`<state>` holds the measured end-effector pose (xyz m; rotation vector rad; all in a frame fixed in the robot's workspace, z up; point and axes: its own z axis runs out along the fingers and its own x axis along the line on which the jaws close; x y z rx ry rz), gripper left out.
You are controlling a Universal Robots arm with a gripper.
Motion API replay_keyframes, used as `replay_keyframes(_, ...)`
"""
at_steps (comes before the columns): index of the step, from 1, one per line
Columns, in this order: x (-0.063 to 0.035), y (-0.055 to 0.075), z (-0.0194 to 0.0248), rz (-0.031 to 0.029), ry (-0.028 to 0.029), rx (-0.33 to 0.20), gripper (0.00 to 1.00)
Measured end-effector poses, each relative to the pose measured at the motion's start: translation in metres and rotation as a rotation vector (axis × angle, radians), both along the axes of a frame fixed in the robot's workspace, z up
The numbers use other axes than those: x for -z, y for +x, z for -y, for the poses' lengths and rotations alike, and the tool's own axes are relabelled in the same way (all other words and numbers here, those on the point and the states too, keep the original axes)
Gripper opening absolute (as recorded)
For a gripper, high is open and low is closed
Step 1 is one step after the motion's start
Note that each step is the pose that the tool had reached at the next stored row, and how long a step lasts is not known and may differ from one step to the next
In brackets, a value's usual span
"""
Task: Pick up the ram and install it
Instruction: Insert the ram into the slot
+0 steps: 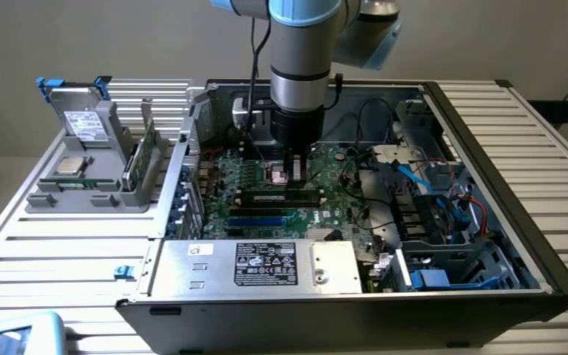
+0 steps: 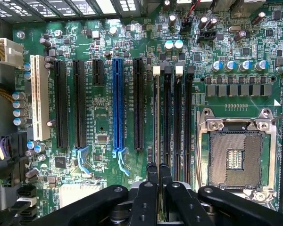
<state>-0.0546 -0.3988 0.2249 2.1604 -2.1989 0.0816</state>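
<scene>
One ram (image 2: 159, 207) clamped edge-on by gripper (image 2: 159, 167); edge to be held parallel over memory slots (image 2: 178, 117), notch matched, pressure applied evenly, straight down.

Exterior view overlooks the case (image 1: 343, 322) from above; wrist view faces its motherboard (image 2: 101, 117) close.

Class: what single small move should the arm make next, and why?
Probably ease straight down: the gripper holds the ram edge-on, lined up along the white-latched memory slot, and it does not look seated yet.
</scene>
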Motion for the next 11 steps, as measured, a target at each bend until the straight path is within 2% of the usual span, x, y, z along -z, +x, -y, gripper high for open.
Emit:
replay_keyframes(3, 0.0, 0.0, 0.0, 0.0, 0.0001, 0.0, 0.15)
replay_keyframes(4, 0.0, 0.0, 0.0, 0.0001, 0.0002, 0.0, 0.22)
replay_keyframes(6, -0.0025, 0.0, 0.0, 0.0001, 0.0002, 0.0, 0.22)
replay_keyframes(11, -0.0248, 0.004, 0.0, -0.0005, 0.0, 0.0, 0.22)
